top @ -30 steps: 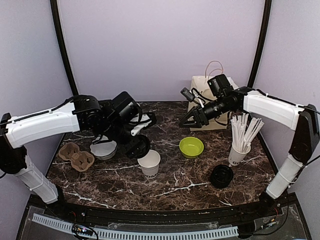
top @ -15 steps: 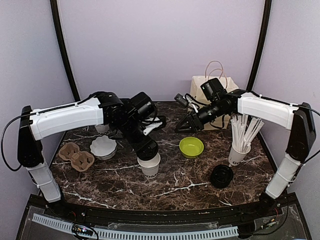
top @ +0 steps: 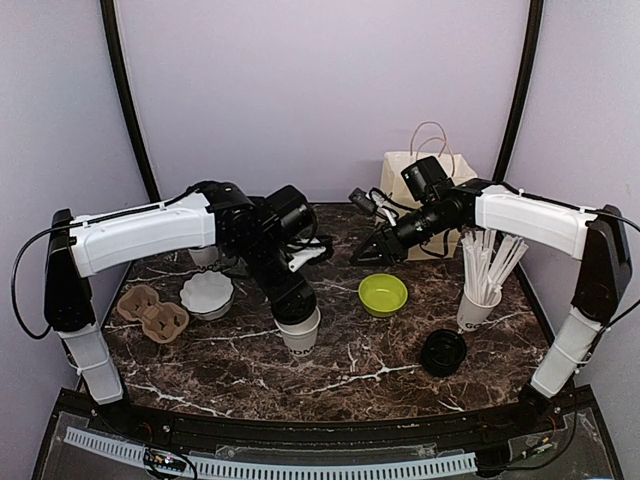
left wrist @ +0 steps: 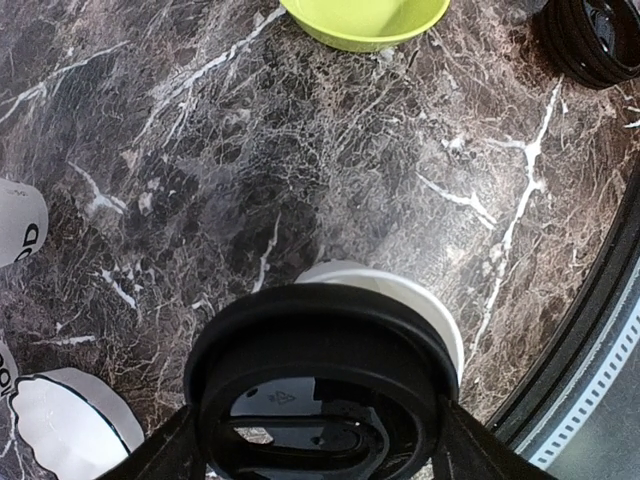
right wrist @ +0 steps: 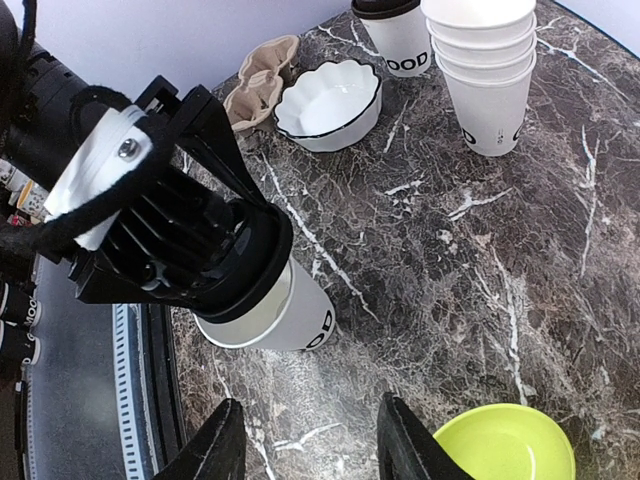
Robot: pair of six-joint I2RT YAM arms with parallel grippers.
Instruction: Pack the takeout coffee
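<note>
Left gripper (top: 293, 300) clamped on black lid (left wrist: 320, 385); lid sat atop cup (top: 301, 336) at mid-table (top: 380, 372), left of bowl (top: 383, 294); right gripper (top: 368, 250) part open, empty, behind bowl.

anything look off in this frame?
Only the black lid in the left arm's fingers: it sits skewed over the white cup, overhanging one side, not seated on the rim. No spill visible.
</note>
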